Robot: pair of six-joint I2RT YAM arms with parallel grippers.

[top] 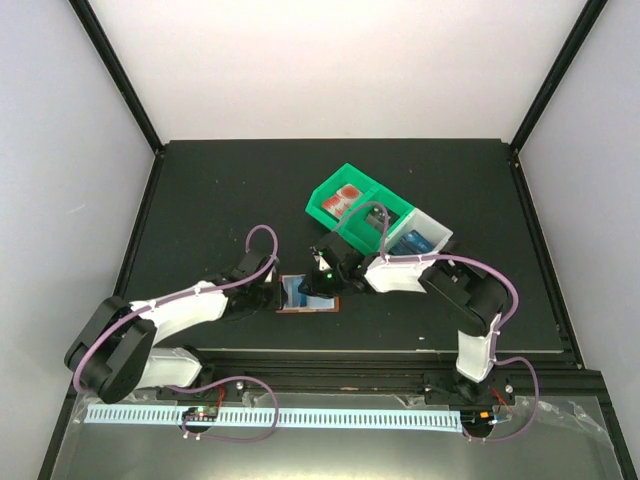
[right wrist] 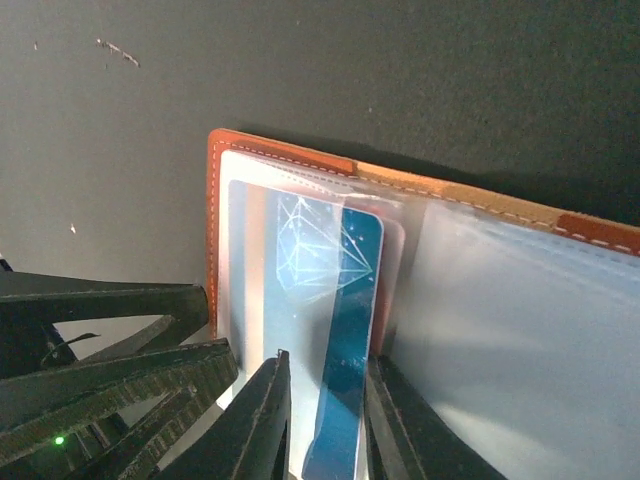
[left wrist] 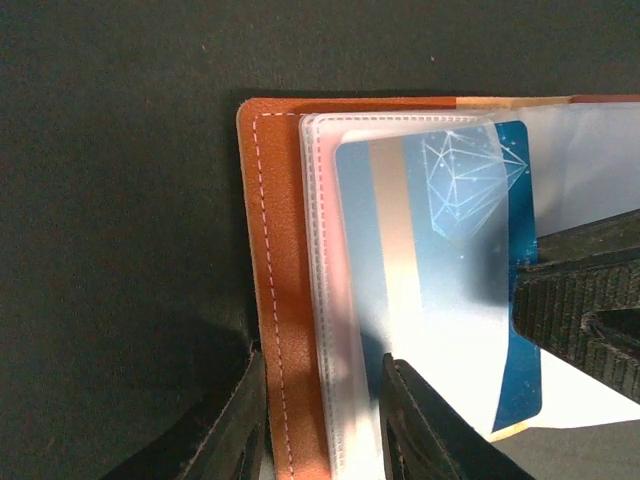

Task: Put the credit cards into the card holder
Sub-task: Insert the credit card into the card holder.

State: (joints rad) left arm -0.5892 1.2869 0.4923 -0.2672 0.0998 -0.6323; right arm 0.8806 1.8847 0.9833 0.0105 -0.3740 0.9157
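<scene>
The reddish-brown card holder [top: 322, 306] lies open on the black table, its clear inner sleeves showing. My left gripper [top: 272, 292] is shut on the card holder's left edge; in the left wrist view its fingers [left wrist: 225, 430] straddle the stitched leather [left wrist: 275, 260] and the sleeves. My right gripper [top: 320, 283] is shut on a blue credit card [right wrist: 345, 330] with a pale diamond print, which lies nearly flat and is slightly bent, its far end inside a clear sleeve [left wrist: 440, 230]. A pale reddish card [right wrist: 392, 270] sits behind it in the sleeves.
A green two-compartment bin [top: 325, 208] at the back right holds red cards [top: 345, 199]. A pale grey bin [top: 437, 228] beside it holds blue cards [top: 418, 240]. Black frame posts stand at the table's back corners.
</scene>
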